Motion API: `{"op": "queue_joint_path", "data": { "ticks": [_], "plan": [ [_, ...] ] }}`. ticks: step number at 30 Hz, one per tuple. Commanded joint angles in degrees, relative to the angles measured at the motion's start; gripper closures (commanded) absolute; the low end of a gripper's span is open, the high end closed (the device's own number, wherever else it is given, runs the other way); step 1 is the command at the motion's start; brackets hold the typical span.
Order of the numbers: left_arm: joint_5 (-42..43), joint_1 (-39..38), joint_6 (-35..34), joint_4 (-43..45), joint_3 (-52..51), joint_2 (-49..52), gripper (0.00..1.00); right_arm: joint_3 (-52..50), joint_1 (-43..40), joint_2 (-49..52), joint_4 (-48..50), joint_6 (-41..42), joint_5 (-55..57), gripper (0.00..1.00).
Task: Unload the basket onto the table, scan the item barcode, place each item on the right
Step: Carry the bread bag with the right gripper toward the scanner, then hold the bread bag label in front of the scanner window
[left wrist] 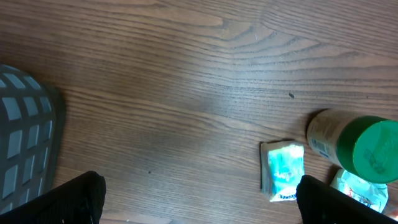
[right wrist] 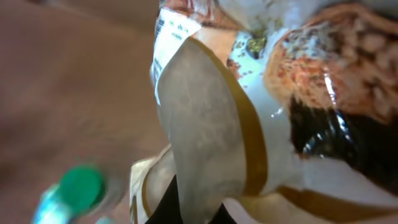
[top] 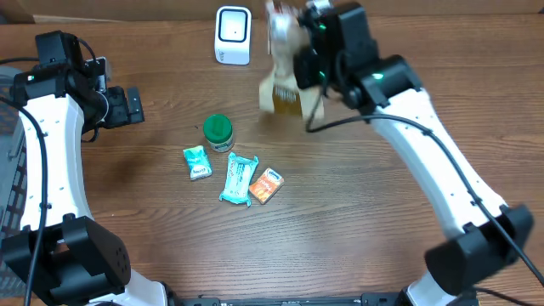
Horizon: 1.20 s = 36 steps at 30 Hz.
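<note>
A grey mesh basket [top: 7,183] sits at the left edge of the wooden surface [top: 357,229]. Only part of its wall shows, so what it holds cannot be told. Near the middle stands a green-capped bottle [top: 218,132], lid on, contents hidden. Just nearer than the bottle lie three small packets. A teal packet [top: 197,161] is on the left, and a longer teal-and-white packet [top: 238,178] lies beside an orange packet [top: 267,185] on its right.

The item for scanning, a tan-and-white snack pouch [top: 282,89], is up off the surface at the far side, just right of the white scanner [top: 234,34]. The right gripper [top: 297,70] has its fingers clamped together on the pouch, which hangs to the left of and nearer than the wrist. In the right wrist view the blurred pouch [right wrist: 261,112] fills the middle and right of the frame, with the bottle's green cap [right wrist: 81,186] low on the left. Whether a barcode faces the scanner cannot be told.

The left gripper [top: 133,105] hangs over bare wood at the left, well apart from the pouch. Its fingers [left wrist: 74,199] are wide apart with nothing between them, and the basket [left wrist: 25,143] lies to their left.
</note>
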Motion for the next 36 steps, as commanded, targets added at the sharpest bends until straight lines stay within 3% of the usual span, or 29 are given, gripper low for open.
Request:
{"op": "queue_joint_path", "data": {
  "ticks": [1, 8, 15, 21, 25, 36],
  "plan": [
    [-0.35, -0.02, 1.29, 0.09, 0.92, 0.24, 0.00, 1.09, 3.52, 5.97, 9.53, -11.17, 24.28, 0.96],
    [-0.35, -0.02, 1.29, 0.09, 0.92, 0.24, 0.00, 1.09, 7.02, 14.73, 32.04, -37.22, 33.81, 0.96],
    [-0.35, -0.02, 1.29, 0.09, 0.92, 0.24, 0.00, 1.09, 7.58, 23.45, 50.90, -49.33, 34.29, 0.96],
    [-0.35, -0.02, 1.29, 0.09, 0.92, 0.24, 0.00, 1.09, 8.33, 31.17, 63.36, -64.54, 34.23, 0.96],
    [-0.35, -0.02, 1.29, 0.09, 0.92, 0.24, 0.00, 1.09, 9.20, 33.24, 68.76, -68.61, 33.66, 0.96],
    [-0.35, -0.02, 1.29, 0.11, 0.92, 0.24, 0.00, 1.09, 9.64, 34.32, 68.30, -71.38, 28.59, 0.96]
  ]
}}
